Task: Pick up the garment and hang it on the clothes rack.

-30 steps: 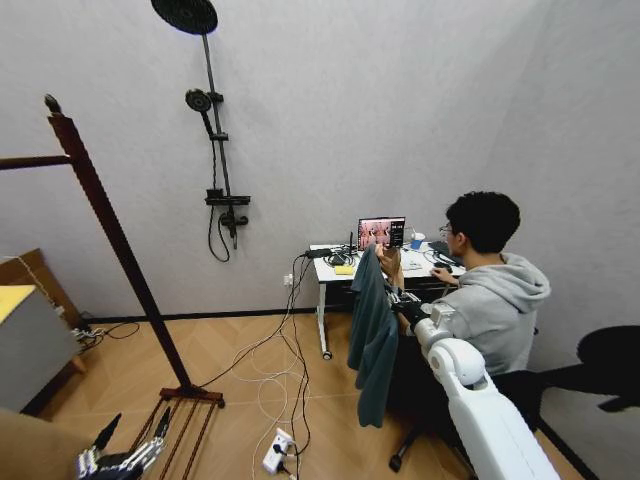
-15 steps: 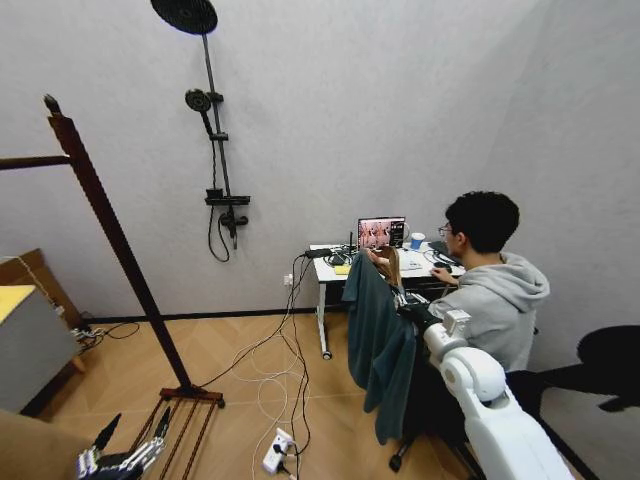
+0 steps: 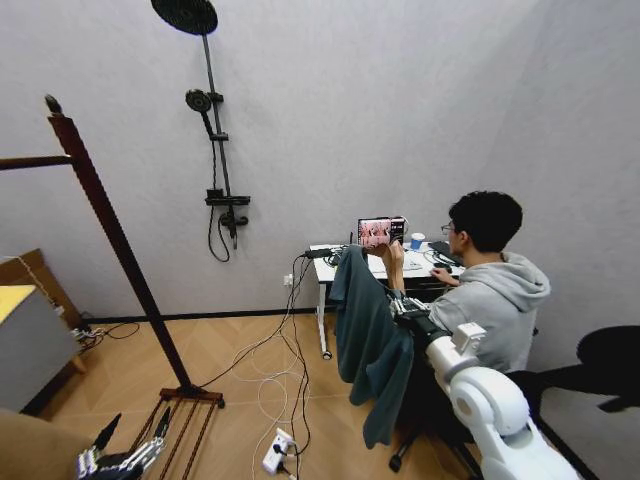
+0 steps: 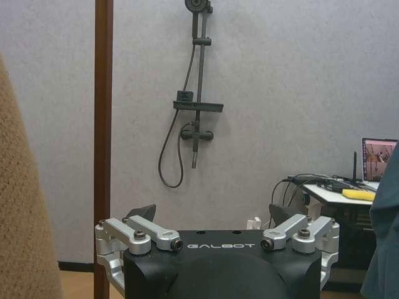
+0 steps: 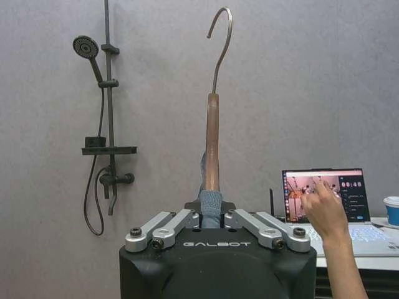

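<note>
The garment, a dark teal shirt, hangs limp from a wooden hanger with a metal hook that points up. My right gripper is shut on the hanger's neck and the collar, holding them out in front of the desk. In the right wrist view the right gripper clamps the hanger upright. The clothes rack stands far to the left, its dark post rising close by in the left wrist view. My left gripper hangs low by the rack's foot; the left gripper is open with nothing in it.
A white desk with a laptop stands behind the garment. Cables and a power strip trail across the wooden floor. A shower fixture is mounted on the back wall. A tan coat hangs beside my left gripper.
My right gripper has carried the garment leftward and a little higher, and the shirt has swung so more of its breadth faces me. The left arm has not moved.
</note>
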